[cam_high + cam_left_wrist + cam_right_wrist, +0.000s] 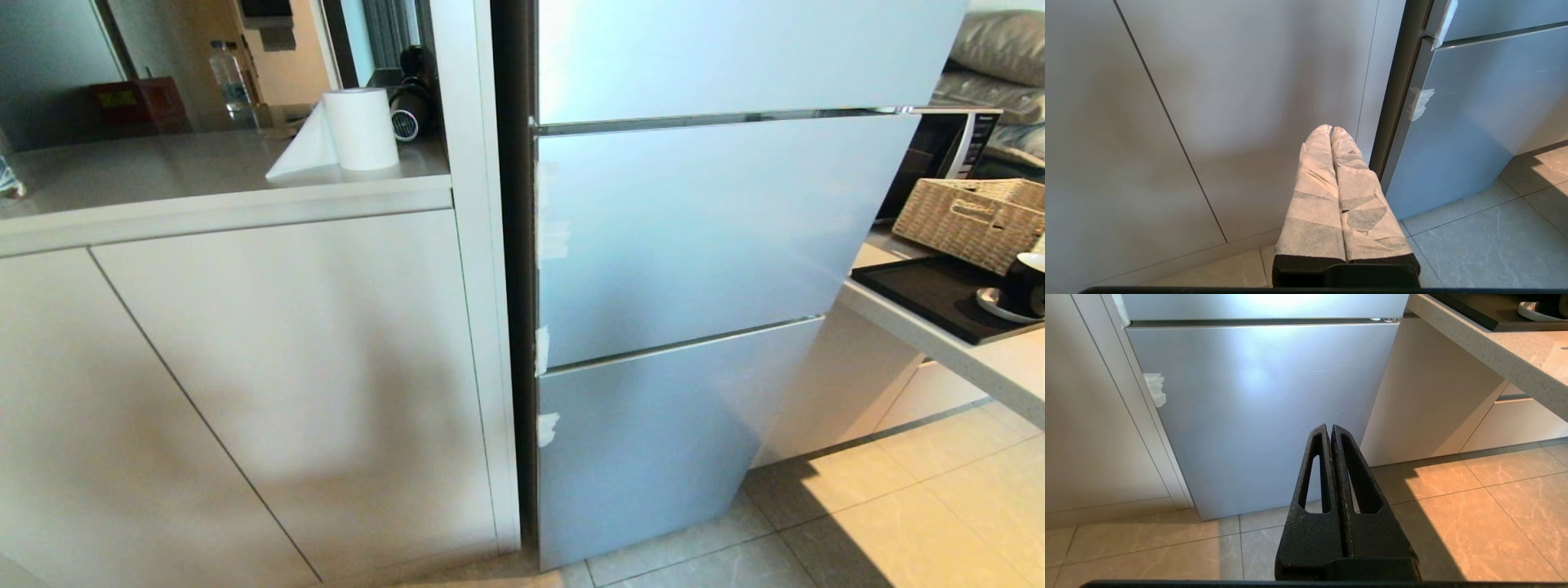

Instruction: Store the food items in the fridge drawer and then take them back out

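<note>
The fridge (1257,400) stood shut straight ahead of the right pincer (1331,430), its fingers pressed together on nothing, nearer than the left pincer (1330,130), likewise closed and facing the cabinet (1229,102) beside it, while drawer and fruits were nowhere in view, presumably behind the fronts.

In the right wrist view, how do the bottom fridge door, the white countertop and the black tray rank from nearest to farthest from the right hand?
From the right hand, shut and empty:
1. Bottom fridge door, straight ahead.
2. White countertop, up on one side.
3. Black tray, on that countertop, farther back.
</note>
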Controlling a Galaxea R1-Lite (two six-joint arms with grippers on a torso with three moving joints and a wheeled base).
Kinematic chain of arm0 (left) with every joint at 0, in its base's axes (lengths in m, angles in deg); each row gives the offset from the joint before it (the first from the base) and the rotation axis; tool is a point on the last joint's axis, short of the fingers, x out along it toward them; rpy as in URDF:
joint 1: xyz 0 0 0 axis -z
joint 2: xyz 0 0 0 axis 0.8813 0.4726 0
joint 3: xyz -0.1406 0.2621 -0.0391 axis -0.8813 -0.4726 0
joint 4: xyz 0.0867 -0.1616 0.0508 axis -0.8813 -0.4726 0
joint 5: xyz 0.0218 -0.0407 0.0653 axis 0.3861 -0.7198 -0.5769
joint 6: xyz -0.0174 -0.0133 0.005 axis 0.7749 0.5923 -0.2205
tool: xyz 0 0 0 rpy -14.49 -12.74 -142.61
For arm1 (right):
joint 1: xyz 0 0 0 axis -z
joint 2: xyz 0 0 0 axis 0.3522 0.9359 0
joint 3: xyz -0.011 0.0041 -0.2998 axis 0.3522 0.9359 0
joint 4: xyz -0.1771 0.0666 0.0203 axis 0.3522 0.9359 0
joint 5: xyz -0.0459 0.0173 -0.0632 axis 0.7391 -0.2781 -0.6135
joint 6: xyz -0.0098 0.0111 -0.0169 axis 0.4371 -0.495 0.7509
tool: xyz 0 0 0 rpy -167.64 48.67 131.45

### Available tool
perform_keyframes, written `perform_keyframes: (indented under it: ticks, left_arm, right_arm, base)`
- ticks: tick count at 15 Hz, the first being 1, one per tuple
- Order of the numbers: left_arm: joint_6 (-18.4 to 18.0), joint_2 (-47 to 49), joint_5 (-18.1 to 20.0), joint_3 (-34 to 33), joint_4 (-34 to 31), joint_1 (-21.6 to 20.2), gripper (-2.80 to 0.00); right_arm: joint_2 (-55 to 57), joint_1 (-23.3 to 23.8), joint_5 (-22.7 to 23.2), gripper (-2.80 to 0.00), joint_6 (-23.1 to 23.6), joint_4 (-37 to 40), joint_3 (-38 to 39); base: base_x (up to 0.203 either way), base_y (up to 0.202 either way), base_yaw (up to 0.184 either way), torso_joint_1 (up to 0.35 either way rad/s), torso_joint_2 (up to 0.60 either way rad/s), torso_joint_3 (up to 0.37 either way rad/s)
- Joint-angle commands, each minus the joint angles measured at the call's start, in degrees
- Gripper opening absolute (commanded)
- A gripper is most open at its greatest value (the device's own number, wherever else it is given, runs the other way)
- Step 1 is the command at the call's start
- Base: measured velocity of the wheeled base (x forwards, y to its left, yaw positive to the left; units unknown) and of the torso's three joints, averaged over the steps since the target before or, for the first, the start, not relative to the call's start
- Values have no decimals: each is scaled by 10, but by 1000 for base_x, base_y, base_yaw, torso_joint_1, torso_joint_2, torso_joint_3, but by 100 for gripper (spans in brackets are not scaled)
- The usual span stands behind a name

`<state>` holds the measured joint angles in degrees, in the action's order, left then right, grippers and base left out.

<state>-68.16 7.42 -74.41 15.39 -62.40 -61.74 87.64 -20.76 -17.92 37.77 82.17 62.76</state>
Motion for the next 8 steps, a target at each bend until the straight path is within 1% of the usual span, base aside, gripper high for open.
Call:
perform_keyframes:
  ticks: [1, 3, 5, 8]
  left_arm:
    - [0, 0, 0, -1, 0, 0, -280]
    - [0, 0, 0, -1, 1, 0, -280]
    - [0, 0, 0, -1, 0, 0, -280]
    - [0, 0, 0, -1, 0, 0, -280]
  right_arm:
    - [2, 0, 0, -280, -3, 0, 0]
    - [1, 0, -1, -280, -10, 0, 0]
    - [1, 0, -1, -280, -8, 0, 0]
    - [2, 0, -3, -280, -22, 0, 0]
  base:
    - [0, 0, 0, 0, 0, 0]
    - [0, 0, 0, 0, 0, 0]
    - [0, 0, 0, 0, 0, 0]
    - [0, 0, 0, 0, 0, 0]
